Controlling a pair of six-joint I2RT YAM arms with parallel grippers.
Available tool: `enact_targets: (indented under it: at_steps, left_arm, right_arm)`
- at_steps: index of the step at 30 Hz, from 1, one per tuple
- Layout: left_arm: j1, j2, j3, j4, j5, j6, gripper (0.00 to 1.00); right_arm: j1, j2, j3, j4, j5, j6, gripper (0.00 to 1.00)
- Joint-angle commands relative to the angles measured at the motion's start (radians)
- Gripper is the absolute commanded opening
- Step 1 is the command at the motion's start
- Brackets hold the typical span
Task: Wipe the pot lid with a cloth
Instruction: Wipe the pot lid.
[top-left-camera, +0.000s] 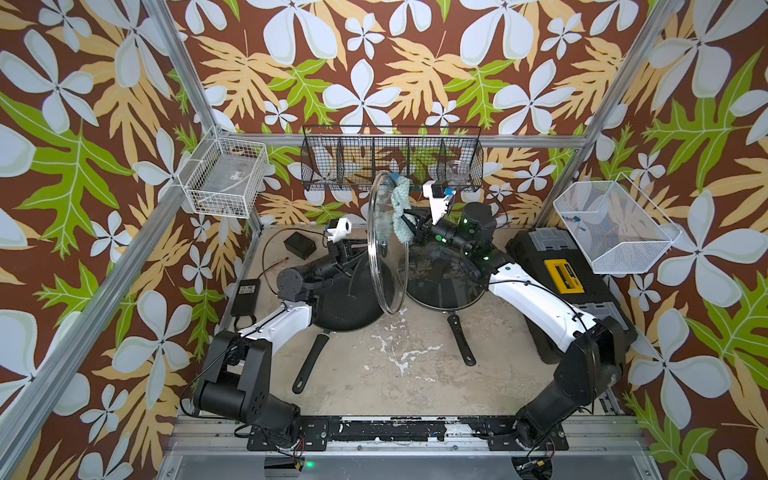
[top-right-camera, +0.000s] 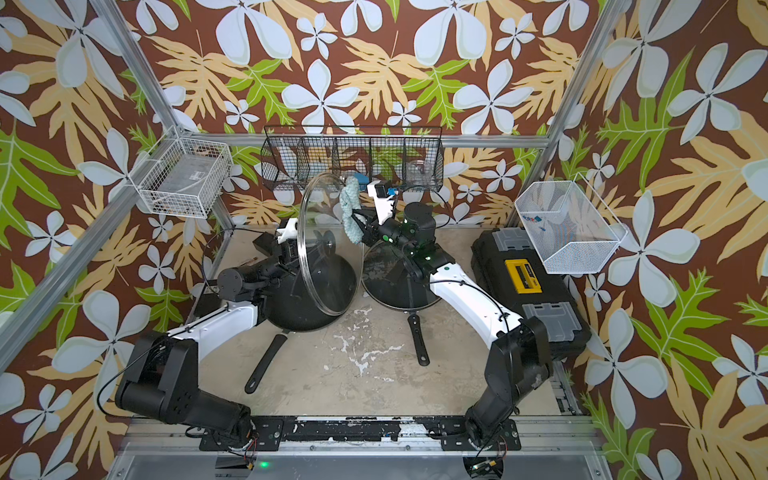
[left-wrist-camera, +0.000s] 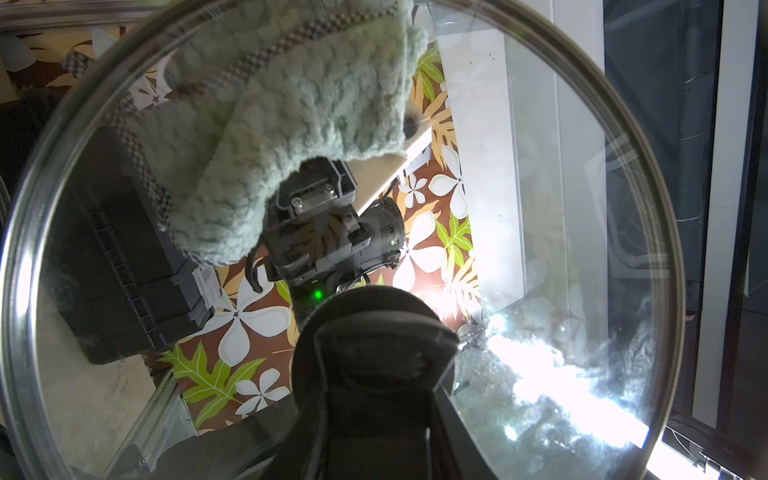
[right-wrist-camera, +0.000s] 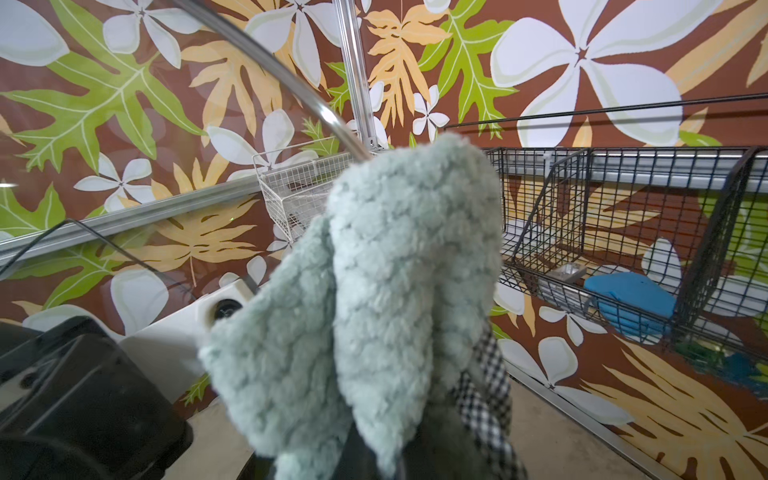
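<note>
My left gripper (left-wrist-camera: 374, 395) is clamped on the black knob (left-wrist-camera: 370, 305) of the pot lid (top-left-camera: 384, 266). It holds the glass disc upright on its edge above the table (top-left-camera: 374, 374), a little toward 12 o'clock from the table's middle in both top views. My right gripper (top-left-camera: 409, 227) is closed tight on the cloth (top-left-camera: 400, 199), which bunches out of the jaws in pale teal folds. The cloth lies on the side of the lid away from the knob, at about 1 o'clock of the disc in both top views, up by the metal rim. Seen through the glass in my left wrist view, it hangs in loose, bulky folds. At 8 o'clock from the lid sits a black pan (top-left-camera: 345, 307), its handle pointing to 7 o'clock. A second pan (top-left-camera: 444, 286) lies at 4 o'clock, beneath my right arm. Farther out, a black toolbox (top-left-camera: 569, 291) with a yellow latch stands at 3 o'clock. A black wire basket (top-left-camera: 390, 162) hangs on the back wall at 12 o'clock.
</note>
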Motion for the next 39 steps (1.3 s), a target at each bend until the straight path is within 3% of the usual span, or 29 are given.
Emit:
enact_targets:
  at_steps: [1,10,15,20,29,39]
  left_arm:
    - [-0.003,0.004,0.004,0.331,-0.046,-0.196,0.00]
    - [-0.003,0.024,0.018,0.330,-0.055,-0.196,0.00]
    - [-0.002,0.028,0.021,0.330,-0.058,-0.196,0.00]
    - [-0.002,0.029,0.029,0.330,-0.058,-0.202,0.00]
    - [-0.002,0.018,0.036,0.330,-0.053,-0.207,0.00]
    - [-0.002,0.003,0.029,0.328,-0.045,-0.205,0.00]
  right_arm:
    - [0.029,-0.075,-0.057,0.027,-0.039,-0.012,0.00]
    - [0.229,-0.289,-0.202,-0.045,-0.035,-0.106,0.00]
    - [0.294,-0.373,-0.321,0.001,-0.023,-0.084,0.00]
    - [0.291,-0.387,-0.416,0.016,0.072,-0.088,0.00]
    - [0.218,-0.317,-0.504,0.097,0.093,-0.016,0.00]
    - [0.052,-0.163,-0.386,0.119,0.105,0.025,0.00]
